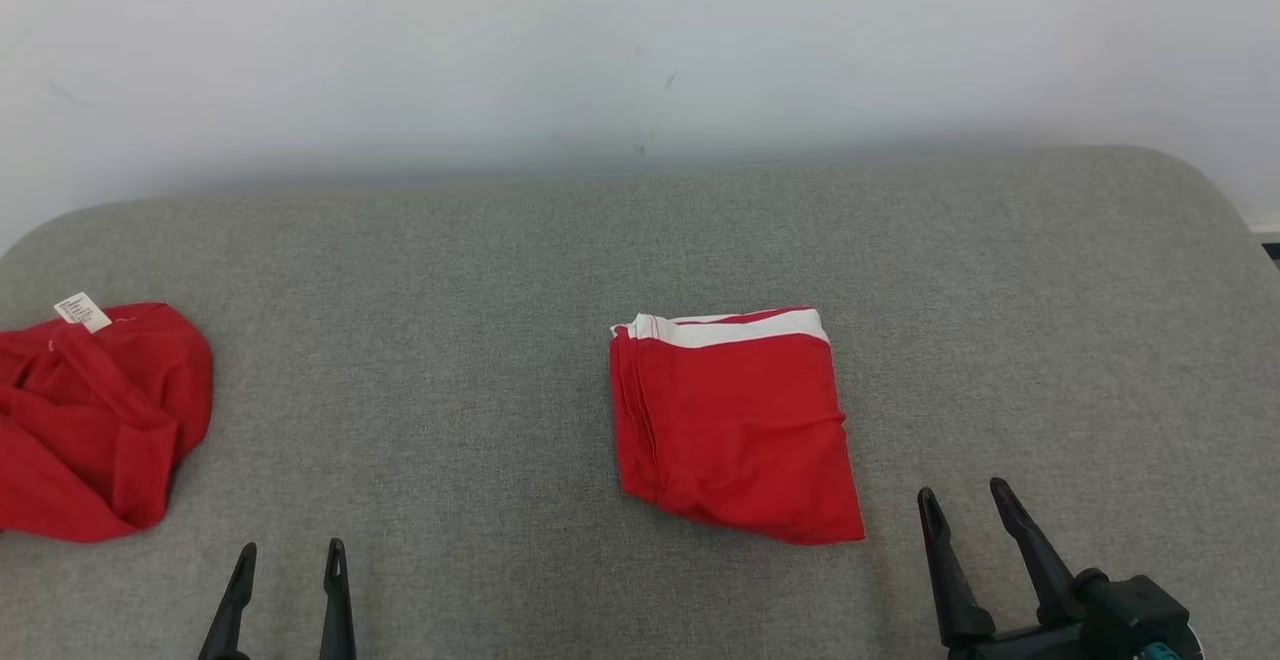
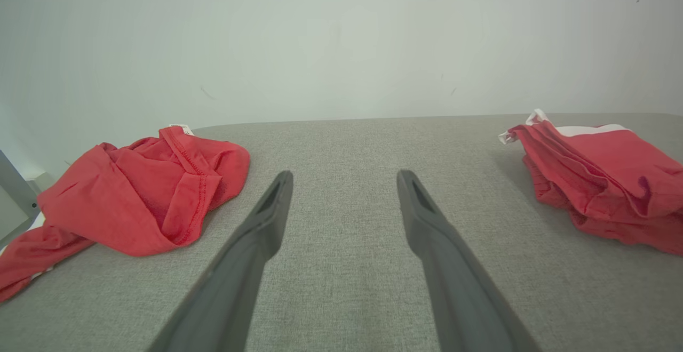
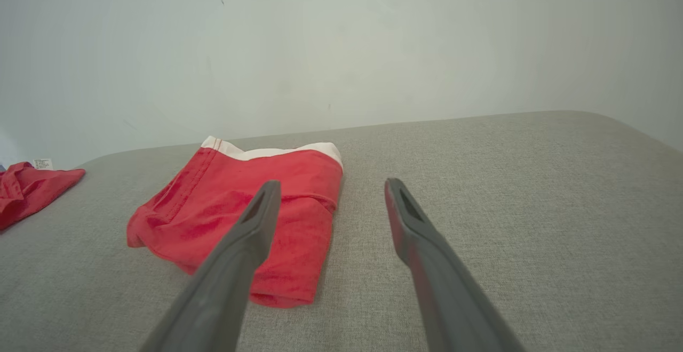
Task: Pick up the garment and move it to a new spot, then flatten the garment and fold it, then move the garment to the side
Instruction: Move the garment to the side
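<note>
A red garment (image 1: 735, 425) with a white band lies folded into a neat rectangle near the middle of the grey padded surface (image 1: 450, 360); it also appears as the folded garment (image 3: 240, 208) and at the right edge as the folded garment (image 2: 603, 176). My right gripper (image 1: 965, 505) stands open just right of its near corner, holding nothing. My left gripper (image 1: 290, 560) is open at the lower left, well apart from it. Both pairs of fingers, left gripper (image 2: 344, 178) and right gripper (image 3: 328, 189), hover over bare fabric.
A second red garment (image 1: 95, 420) lies crumpled at the left edge, with a white label (image 1: 82, 311) showing; it also shows as the crumpled heap (image 2: 139, 192). A pale wall (image 1: 640, 50) backs the surface, whose far corners are rounded.
</note>
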Controlling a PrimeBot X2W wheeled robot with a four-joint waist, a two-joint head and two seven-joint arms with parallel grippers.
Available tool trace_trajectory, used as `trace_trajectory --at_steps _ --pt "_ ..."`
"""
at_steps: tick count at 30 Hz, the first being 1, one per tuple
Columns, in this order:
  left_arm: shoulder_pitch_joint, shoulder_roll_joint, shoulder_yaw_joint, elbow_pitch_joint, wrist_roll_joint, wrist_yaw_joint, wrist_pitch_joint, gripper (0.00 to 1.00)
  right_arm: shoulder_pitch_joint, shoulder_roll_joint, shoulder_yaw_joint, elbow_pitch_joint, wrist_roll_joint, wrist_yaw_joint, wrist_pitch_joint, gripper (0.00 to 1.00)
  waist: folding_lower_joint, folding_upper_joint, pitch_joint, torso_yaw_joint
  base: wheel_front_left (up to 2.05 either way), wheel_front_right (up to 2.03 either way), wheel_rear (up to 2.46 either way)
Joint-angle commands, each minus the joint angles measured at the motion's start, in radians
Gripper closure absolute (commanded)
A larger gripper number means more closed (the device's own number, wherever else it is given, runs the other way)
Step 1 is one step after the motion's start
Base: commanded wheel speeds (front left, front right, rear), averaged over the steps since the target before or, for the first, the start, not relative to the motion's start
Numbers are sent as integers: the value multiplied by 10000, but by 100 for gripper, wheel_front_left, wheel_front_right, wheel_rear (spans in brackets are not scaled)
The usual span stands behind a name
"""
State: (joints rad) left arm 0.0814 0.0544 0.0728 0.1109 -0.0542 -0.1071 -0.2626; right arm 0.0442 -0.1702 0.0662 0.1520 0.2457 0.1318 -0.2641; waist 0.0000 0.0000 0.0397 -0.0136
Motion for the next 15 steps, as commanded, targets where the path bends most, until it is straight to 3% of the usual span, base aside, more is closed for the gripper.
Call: trace_trajectory --at_steps 1,8,15 --pt "41 -18 18 -2 0 -47 -33 0 73 54 1 -23 -40 -24 -1 0 0 0 22 3 0 0 0" --pt "8 -26 20 -41 -23 -40 -33 0 -93 43 -86 40 -3 -24 -1 0 0 0 103 27 0 0 0" --pt "-278 -33 -81 22 -37 -40 -33 0 -1382 -310 212 476 -29 -24 -1 0 0 0 343 157 0 0 0"
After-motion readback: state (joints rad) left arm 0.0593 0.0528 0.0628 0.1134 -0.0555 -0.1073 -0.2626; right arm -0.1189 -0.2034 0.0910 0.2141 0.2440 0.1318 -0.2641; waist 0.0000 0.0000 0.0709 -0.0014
